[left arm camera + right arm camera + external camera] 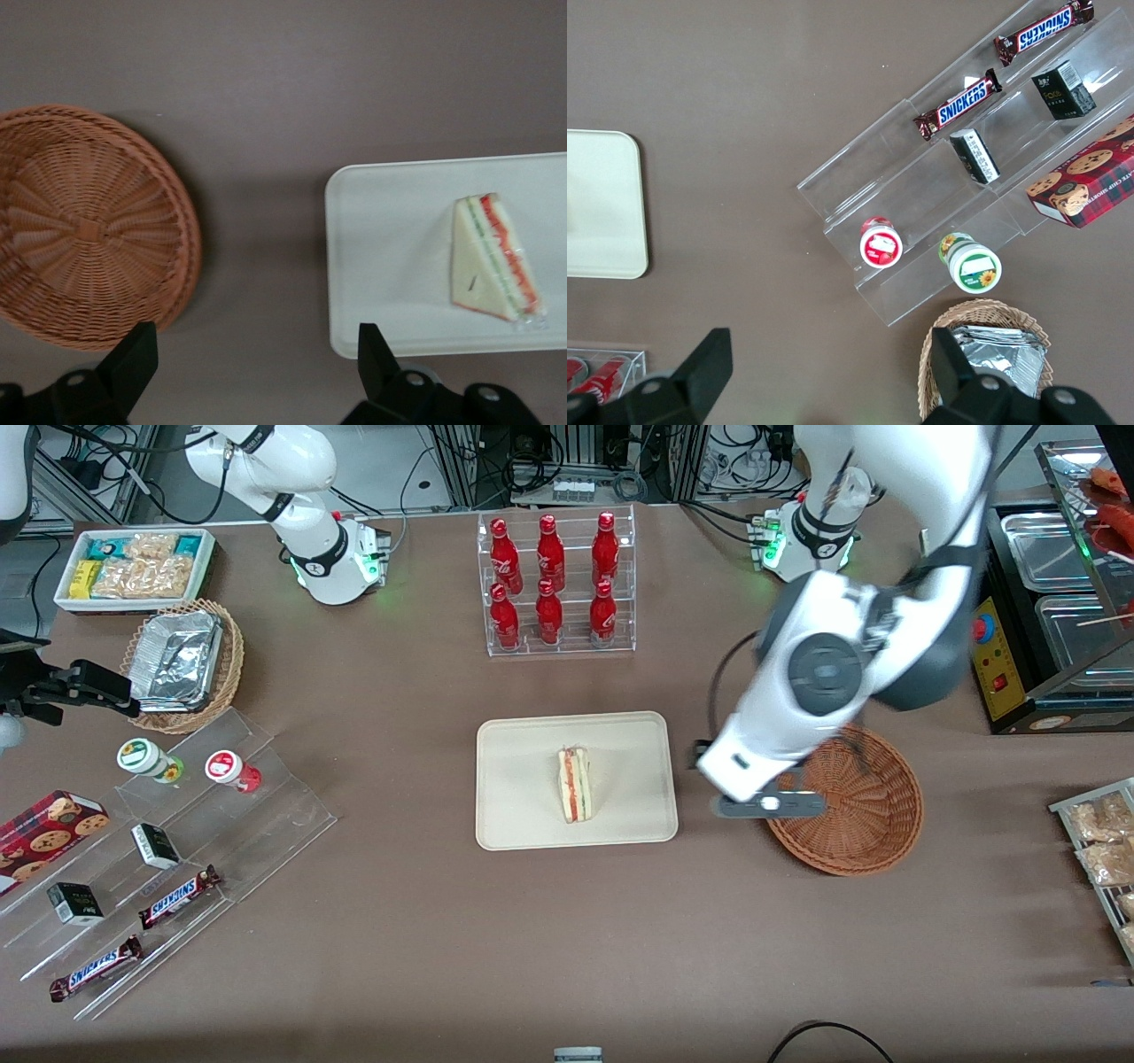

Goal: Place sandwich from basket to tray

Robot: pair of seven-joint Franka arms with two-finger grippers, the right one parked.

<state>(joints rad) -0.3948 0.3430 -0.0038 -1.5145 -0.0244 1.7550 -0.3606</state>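
Note:
The sandwich (575,784) lies flat on the cream tray (523,815) in the middle of the table, its red, white and green edge showing; it also shows in the left wrist view (493,258) on the tray (381,266). The reddish-brown wicker basket (873,815) stands beside the tray toward the working arm's end, and its bowl (84,226) holds nothing. My left gripper (257,354) is open and holds nothing, hovering above the bare table between basket and tray; in the front view the arm hides its fingers.
A clear rack of red bottles (556,584) stands farther from the front camera than the tray. A stepped acrylic display with snack bars (177,899) and a tan basket of foil containers (182,660) lie toward the parked arm's end. Bagged pastries (1103,841) lie at the working arm's end.

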